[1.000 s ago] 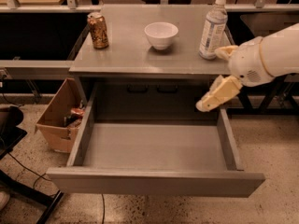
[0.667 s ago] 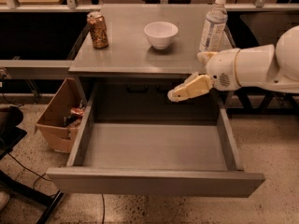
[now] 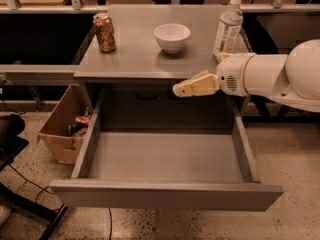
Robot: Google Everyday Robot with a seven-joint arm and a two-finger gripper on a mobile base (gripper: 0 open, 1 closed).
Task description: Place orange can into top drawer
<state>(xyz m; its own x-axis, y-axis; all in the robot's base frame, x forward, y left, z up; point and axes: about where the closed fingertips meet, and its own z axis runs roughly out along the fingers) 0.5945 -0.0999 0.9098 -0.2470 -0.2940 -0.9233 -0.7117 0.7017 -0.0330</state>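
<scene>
Gripper (image 3: pixel 179 89): swung from 3 o'clock side toward centre, now at table (image 3: pixel 135 64) front lip above top drawer (image 3: pixel 165 196). Jaw state: open; carries nothing. Orange can (image 3: pixel 104 32): upright on tabletop, 10 o'clock, well apart. Drawer open; grasp pending.

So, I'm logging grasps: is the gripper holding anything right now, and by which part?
Nothing is held. The gripper hangs empty above the open top drawer; the orange can stands on the table.
</scene>
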